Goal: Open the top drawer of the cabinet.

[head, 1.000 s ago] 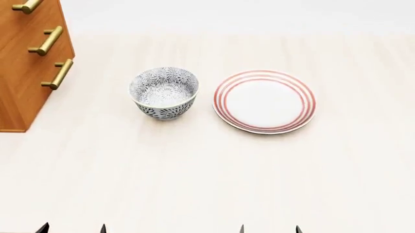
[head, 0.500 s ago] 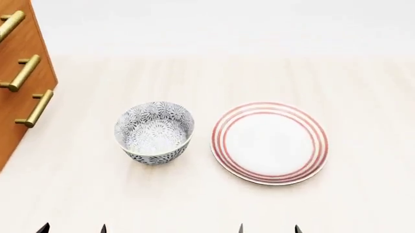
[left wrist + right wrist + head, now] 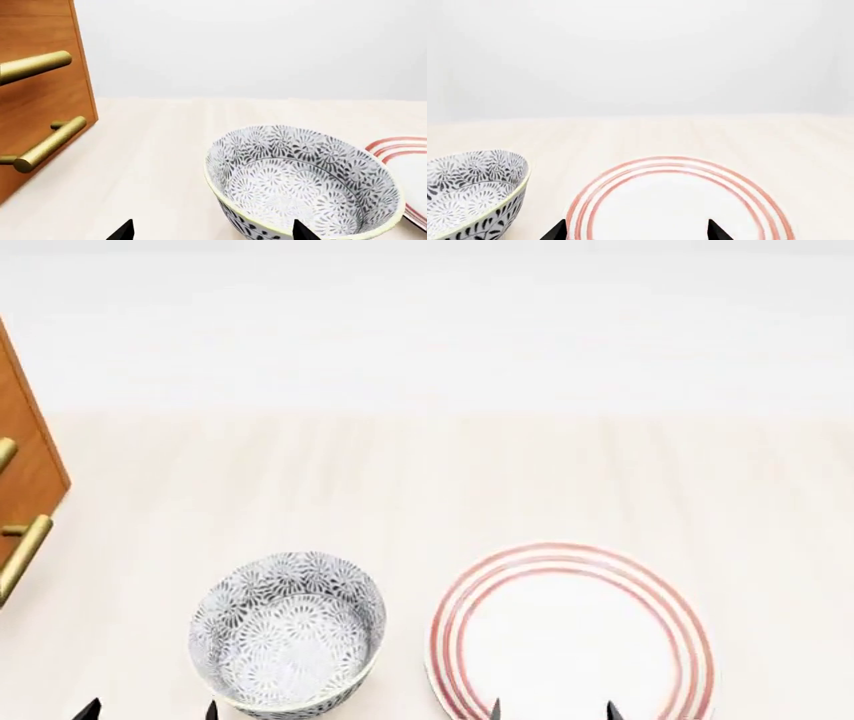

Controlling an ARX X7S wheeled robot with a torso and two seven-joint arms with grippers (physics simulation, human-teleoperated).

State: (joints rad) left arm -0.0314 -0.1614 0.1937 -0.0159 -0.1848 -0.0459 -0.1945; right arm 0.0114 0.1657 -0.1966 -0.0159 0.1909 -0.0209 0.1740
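The cabinet (image 3: 30, 455) is an orange-brown sliver at the head view's left edge, with two brass handles (image 3: 20, 550) showing there. In the left wrist view the cabinet (image 3: 47, 100) shows the same two brass handles (image 3: 50, 145). The top drawer is out of view. My left gripper (image 3: 148, 710) is open at the bottom edge, well short of the cabinet and right of it. Its tips (image 3: 123, 231) hold nothing. My right gripper (image 3: 554, 710) is open too, empty, over the near rim of the plate.
A grey-patterned bowl (image 3: 287, 645) stands just ahead of the left gripper, right of the cabinet. A white plate (image 3: 567, 635) with red rings lies beside it on the pale wooden table (image 3: 427, 480). In the right wrist view the plate (image 3: 674, 200) fills the foreground.
In the head view the bowl and plate have slid down toward the bottom edge. The cabinet has slipped left, nearly out of frame. Both grippers' tips keep their places.
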